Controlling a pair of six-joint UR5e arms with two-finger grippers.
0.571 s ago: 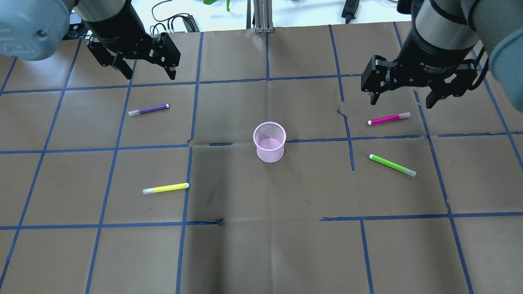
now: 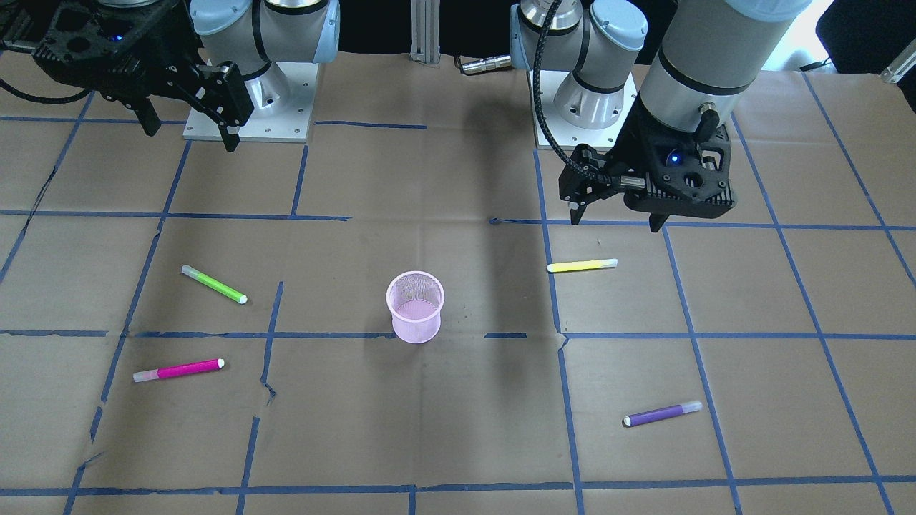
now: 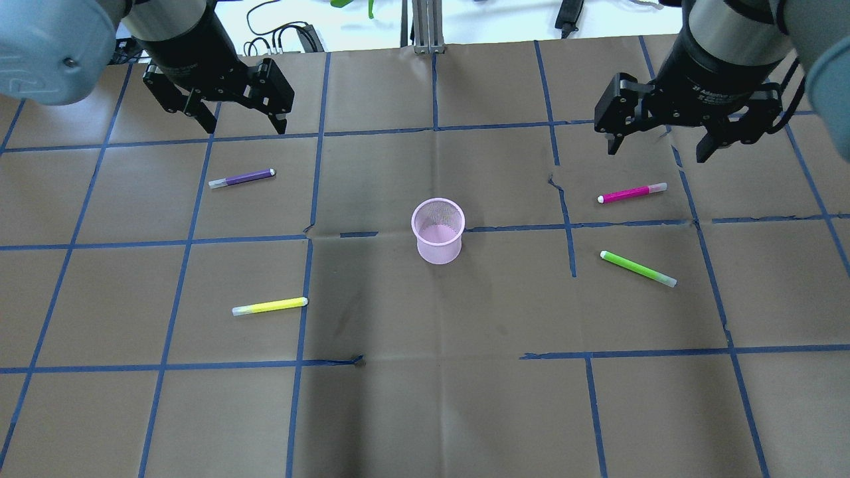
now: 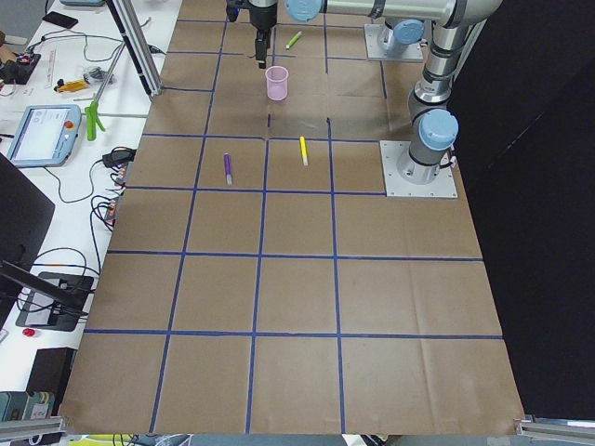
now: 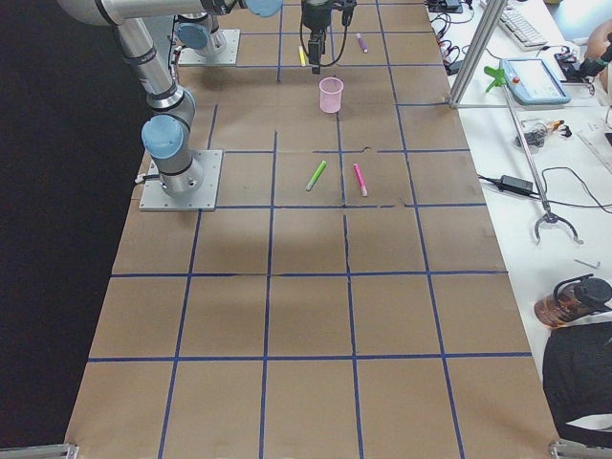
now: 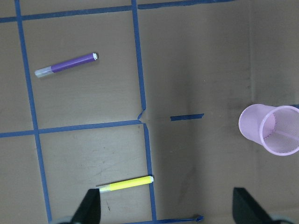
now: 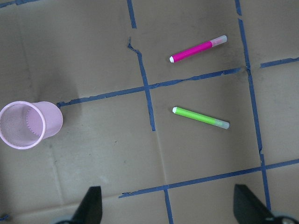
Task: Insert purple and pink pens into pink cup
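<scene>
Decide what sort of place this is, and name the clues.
Probably a robotics lab test cell: a left arm and right arm bolted to a paper-covered table marked with a blue tape grid, and a side bench holding a control tablet and cables.

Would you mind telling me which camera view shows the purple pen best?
The left wrist-mounted view: the purple pen lies large and unobstructed, both ends distinct. Overhead and front-facing views show it whole but smaller; both side views show a tiny sliver; the right wrist view misses it.
</scene>
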